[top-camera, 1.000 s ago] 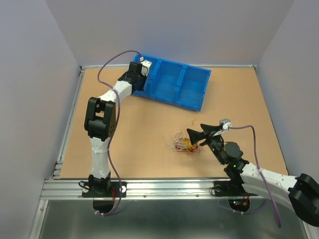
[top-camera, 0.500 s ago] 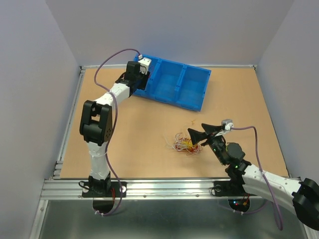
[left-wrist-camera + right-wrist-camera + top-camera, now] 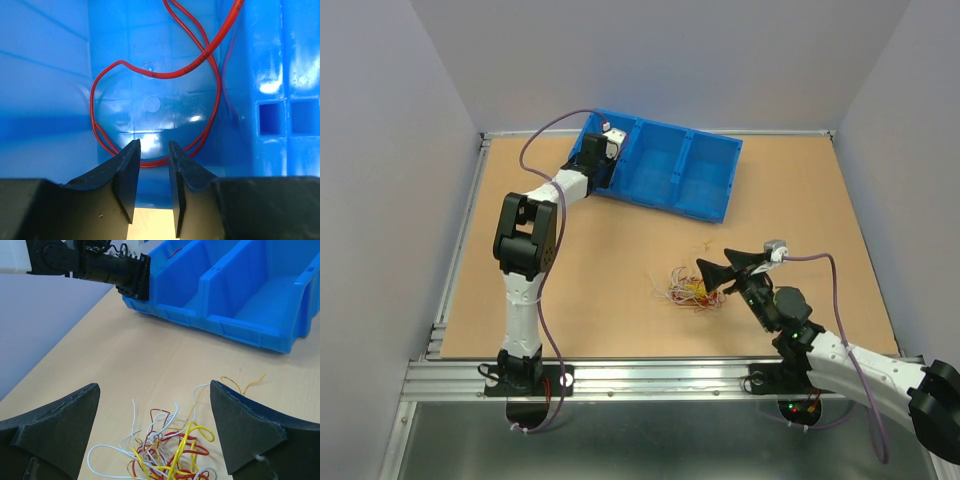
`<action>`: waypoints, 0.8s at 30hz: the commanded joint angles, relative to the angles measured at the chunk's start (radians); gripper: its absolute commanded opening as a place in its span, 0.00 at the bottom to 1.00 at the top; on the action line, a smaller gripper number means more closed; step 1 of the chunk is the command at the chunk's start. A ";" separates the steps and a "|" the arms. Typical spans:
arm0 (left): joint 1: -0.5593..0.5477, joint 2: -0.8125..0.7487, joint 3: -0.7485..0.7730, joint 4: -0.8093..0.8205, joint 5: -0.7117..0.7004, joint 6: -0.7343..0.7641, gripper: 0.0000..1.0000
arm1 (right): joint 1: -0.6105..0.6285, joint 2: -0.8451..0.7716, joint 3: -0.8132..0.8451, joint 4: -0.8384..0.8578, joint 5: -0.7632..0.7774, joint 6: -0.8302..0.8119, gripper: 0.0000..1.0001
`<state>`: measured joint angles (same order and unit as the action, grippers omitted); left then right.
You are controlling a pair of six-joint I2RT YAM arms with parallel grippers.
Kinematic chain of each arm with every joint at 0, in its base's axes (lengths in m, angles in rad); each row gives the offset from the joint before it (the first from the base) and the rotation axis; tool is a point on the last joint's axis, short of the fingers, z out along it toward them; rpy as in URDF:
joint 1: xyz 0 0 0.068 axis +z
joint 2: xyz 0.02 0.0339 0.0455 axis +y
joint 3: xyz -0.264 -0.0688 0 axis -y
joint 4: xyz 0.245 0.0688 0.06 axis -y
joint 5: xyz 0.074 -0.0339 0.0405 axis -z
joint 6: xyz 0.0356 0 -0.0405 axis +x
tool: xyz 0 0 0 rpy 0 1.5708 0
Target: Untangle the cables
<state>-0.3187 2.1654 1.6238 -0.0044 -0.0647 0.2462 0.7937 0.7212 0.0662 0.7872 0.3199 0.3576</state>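
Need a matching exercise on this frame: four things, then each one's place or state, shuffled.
1. left claw
2. right claw
3. red wire
4. clump

A. on the table
B. in the bin
C. wide open, facing the clump
D. narrow gap, empty, at the bin

Pairs: 1-D, 2-C, 3-B, 4-A

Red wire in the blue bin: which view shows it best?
Left wrist. The red wire fills the frame, looped on the floor of the blue bin, just beyond the left hand. Right wrist catches only a red sliver over the rim. Top external: hidden under that hand.
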 commanded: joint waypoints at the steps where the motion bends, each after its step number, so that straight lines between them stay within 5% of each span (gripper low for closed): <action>1: 0.004 -0.065 -0.010 -0.022 0.005 0.008 0.39 | 0.006 -0.034 -0.069 -0.011 -0.008 -0.011 0.96; 9: -0.006 -0.099 -0.074 -0.063 0.117 -0.031 0.35 | 0.006 -0.108 -0.037 -0.155 0.031 -0.011 0.96; 19: -0.020 -0.174 -0.122 -0.062 0.075 -0.051 0.31 | 0.007 -0.132 -0.032 -0.190 0.019 0.003 0.97; 24: -0.020 -0.298 -0.206 0.000 0.043 -0.048 0.45 | 0.006 -0.031 0.013 -0.215 -0.005 0.023 0.99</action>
<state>-0.3344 1.9976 1.4513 -0.0452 0.0147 0.2058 0.7937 0.6296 0.0658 0.5922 0.3260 0.3637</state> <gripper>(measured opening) 0.408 0.984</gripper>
